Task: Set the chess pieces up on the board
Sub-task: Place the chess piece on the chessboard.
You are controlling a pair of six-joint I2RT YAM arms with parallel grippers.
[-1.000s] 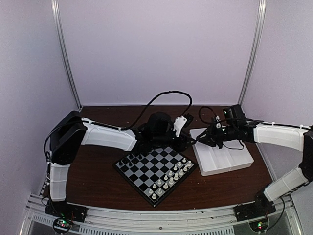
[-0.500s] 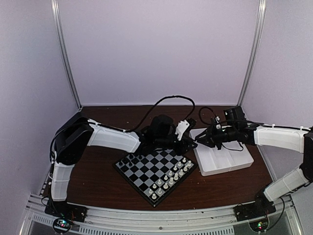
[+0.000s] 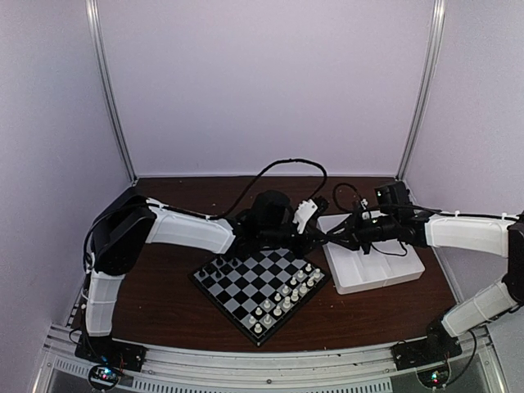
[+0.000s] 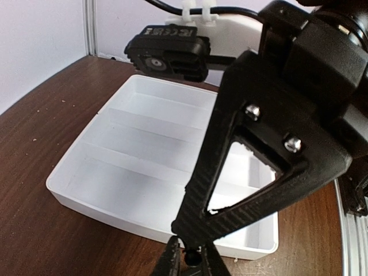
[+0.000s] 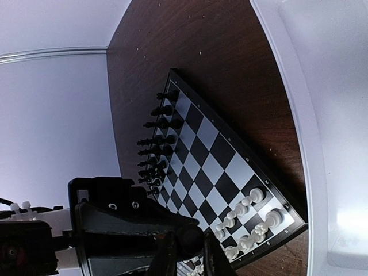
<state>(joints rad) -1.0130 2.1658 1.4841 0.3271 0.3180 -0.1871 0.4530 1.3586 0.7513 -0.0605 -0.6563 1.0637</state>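
Handoff pose in the gap between the board (image 3: 246, 288) and the white tray (image 3: 385, 282). The right fingers (image 4: 210, 167) are pinching a tiny black chess piece (image 4: 192, 256), and the left fingers (image 4: 169, 263) look clamped on that same piece too. On the board, the other black pieces (image 5: 154, 154) line its far-left edge, with the white ones (image 3: 286, 299) opposite.
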